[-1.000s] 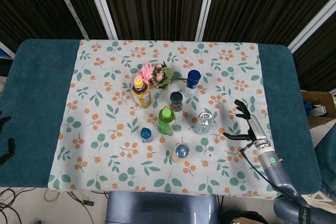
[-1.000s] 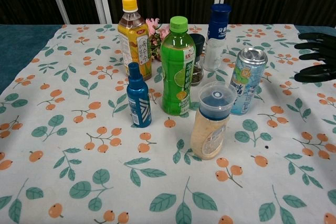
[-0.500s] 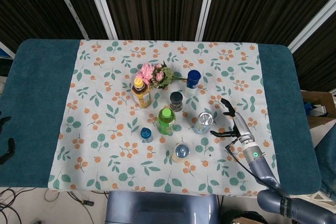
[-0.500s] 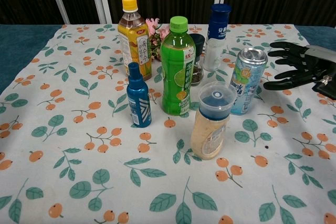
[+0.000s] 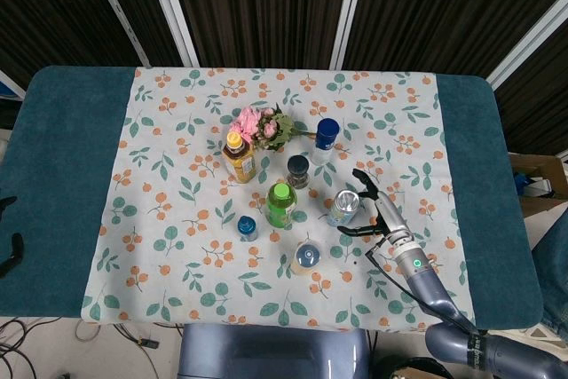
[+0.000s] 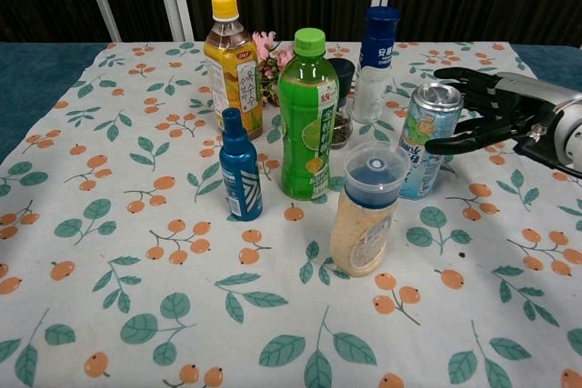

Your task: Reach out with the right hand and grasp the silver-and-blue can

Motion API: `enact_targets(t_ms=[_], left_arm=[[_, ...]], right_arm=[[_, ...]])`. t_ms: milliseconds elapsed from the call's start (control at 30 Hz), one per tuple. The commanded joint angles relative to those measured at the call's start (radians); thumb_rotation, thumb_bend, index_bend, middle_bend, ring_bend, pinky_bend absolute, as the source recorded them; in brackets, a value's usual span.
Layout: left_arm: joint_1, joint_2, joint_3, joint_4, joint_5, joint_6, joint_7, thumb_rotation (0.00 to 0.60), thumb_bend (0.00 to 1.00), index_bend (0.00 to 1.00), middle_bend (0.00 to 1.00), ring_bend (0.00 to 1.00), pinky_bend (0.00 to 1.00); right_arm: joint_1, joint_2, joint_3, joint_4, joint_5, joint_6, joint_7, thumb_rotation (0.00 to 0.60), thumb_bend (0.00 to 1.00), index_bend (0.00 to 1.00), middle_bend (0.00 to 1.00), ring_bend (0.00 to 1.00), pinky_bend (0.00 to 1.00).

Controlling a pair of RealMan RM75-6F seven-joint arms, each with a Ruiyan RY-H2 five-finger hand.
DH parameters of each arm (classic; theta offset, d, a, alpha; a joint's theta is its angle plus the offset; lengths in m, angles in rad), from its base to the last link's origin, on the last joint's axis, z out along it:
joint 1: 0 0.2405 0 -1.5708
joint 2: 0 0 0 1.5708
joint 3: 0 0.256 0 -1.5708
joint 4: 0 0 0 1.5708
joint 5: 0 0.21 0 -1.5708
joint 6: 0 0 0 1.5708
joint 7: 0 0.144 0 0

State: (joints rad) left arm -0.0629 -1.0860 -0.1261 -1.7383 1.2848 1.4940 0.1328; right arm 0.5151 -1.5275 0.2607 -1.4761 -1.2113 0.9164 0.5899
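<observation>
The silver-and-blue can (image 5: 343, 207) (image 6: 425, 138) stands upright on the floral cloth, right of the green bottle (image 5: 280, 204) (image 6: 308, 115). My right hand (image 5: 372, 205) (image 6: 491, 108) is just right of the can, fingers spread wide toward it, thumb low and the others high. A small gap shows between the fingertips and the can. It holds nothing. My left hand (image 5: 7, 241) shows only as a dark shape at the far left edge of the head view, over the table's teal left end.
Around the can stand a white bottle with a blue cap (image 6: 376, 64), a dark-lidded jar (image 6: 341, 102), a clear-capped cream bottle (image 6: 368, 210), a small blue bottle (image 6: 237, 165), a yellow-capped tea bottle (image 6: 232, 63) and pink flowers (image 5: 264, 126).
My right hand has moved left across the cloth, from well right of the can to right beside it, fingers staying spread. The bottles and can have not moved.
</observation>
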Motion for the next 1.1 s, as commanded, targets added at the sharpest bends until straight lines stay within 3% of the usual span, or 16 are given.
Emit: enact_targets(t_ms=[33, 367, 633, 933, 1100], left_arm=[[0.000, 0.000, 0.000, 0.000, 0.000, 0.001, 0.000, 0.600, 0.53, 0.17, 0.05, 0.04, 0.00], [0.002, 0.001, -0.002, -0.001, -0.002, 0.004, -0.002, 0.600, 0.53, 0.17, 0.05, 0.04, 0.00], [0.000, 0.002, -0.004, -0.004, -0.010, 0.000, -0.001, 0.600, 0.53, 0.17, 0.05, 0.04, 0.00], [0.001, 0.002, -0.004, -0.008, -0.014, -0.001, 0.001, 0.600, 0.53, 0.17, 0.05, 0.05, 0.00], [0.001, 0.002, -0.005, -0.009, -0.015, 0.001, 0.000, 0.600, 0.53, 0.17, 0.05, 0.05, 0.00]], right_arm=[[0.003, 0.001, 0.007, -0.010, 0.017, -0.003, -0.014, 0.600, 0.04, 0.01, 0.08, 0.05, 0.18], [0.035, -0.018, 0.038, -0.011, 0.100, -0.025, -0.098, 0.600, 0.04, 0.10, 0.19, 0.14, 0.18], [0.030, -0.030, 0.025, 0.009, 0.114, -0.037, -0.107, 0.600, 0.04, 0.14, 0.20, 0.14, 0.18], [0.025, -0.044, -0.003, 0.028, 0.080, -0.056, -0.095, 0.600, 0.05, 0.28, 0.28, 0.20, 0.19], [0.026, -0.062, -0.012, 0.055, 0.067, -0.057, -0.097, 0.600, 0.07, 0.33, 0.32, 0.24, 0.26]])
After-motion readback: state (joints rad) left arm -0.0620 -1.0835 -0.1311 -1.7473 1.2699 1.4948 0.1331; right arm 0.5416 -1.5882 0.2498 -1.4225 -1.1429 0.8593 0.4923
